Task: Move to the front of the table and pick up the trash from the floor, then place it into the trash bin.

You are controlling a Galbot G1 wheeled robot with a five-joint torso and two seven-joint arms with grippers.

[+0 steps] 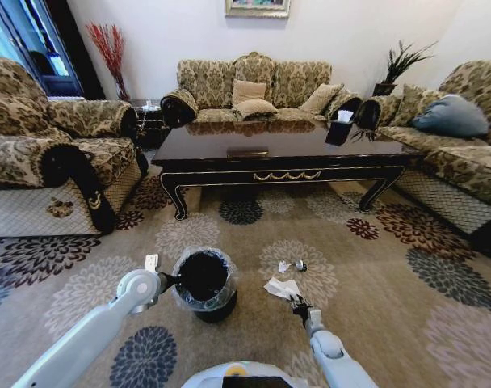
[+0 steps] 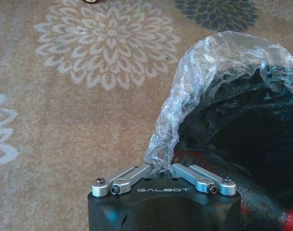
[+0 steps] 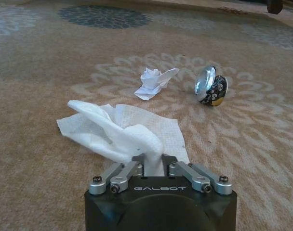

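Trash on the carpet: my right claw [image 3: 153, 163] pinches a white paper towel [image 3: 122, 132], with a crumpled paper scrap [image 3: 153, 82] and a crushed can [image 3: 210, 86] lying beyond it. My left claw [image 2: 161, 168] grips the bag-lined rim of the black trash bin [image 1: 203, 283], just left of the towel.

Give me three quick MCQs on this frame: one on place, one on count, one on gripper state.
1. Where is the trash bin?
A. on the table
B. on the carpet at the left gripper
C. on a sofa

2. How many trash pieces lie apart from the gripped tissue?
A. two
B. none
C. five

3. The right gripper is:
A. wide open
B. resting on the table
C. shut on the white tissue

B: the trash bin stands by the left gripper.
A: crumpled paper and crushed can.
C: right gripper pinches the white tissue.
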